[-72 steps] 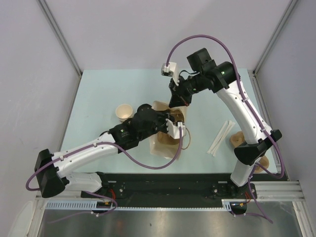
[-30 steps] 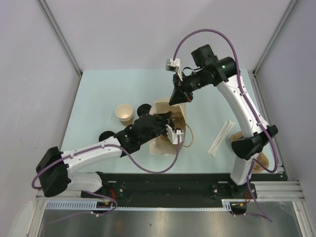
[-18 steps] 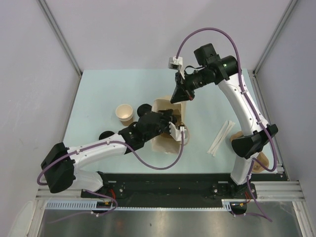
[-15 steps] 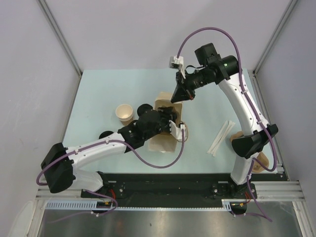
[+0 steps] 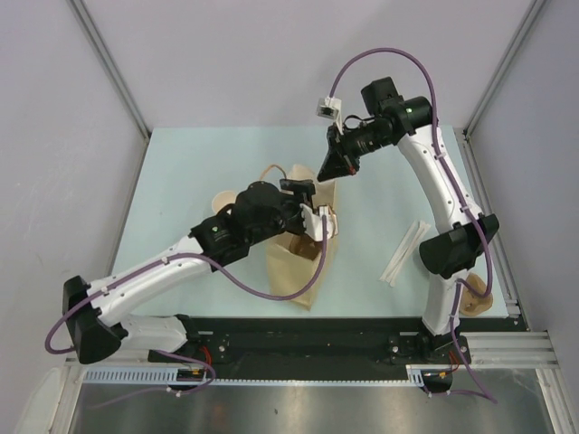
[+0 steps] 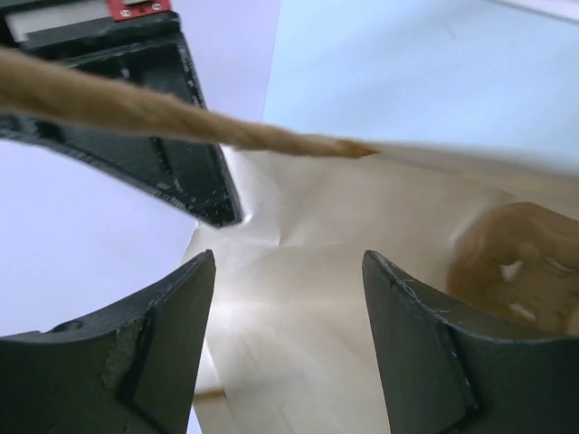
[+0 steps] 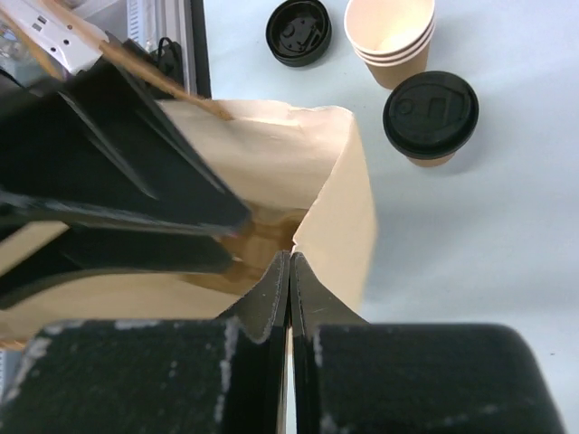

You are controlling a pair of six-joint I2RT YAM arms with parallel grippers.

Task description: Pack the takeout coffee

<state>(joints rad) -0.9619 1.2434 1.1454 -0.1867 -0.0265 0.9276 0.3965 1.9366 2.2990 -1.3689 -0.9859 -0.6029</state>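
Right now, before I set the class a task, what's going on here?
The right gripper is pinched shut on the rim of the tall tan paper bag, holding its mouth open. The left gripper hangs open at that mouth, holding nothing. A small kraft-paper cup with a black lid stands outside, beside a stack of lidless cups.

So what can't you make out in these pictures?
Top view: the left arm hides most of the paper cups and the mouth of the bag.
Left wrist view: a brown lump inside the bag is too blurred to identify.
Right wrist view: the left gripper blocks the bag's bottom.
Top view: the right arm partly covers a brown object.
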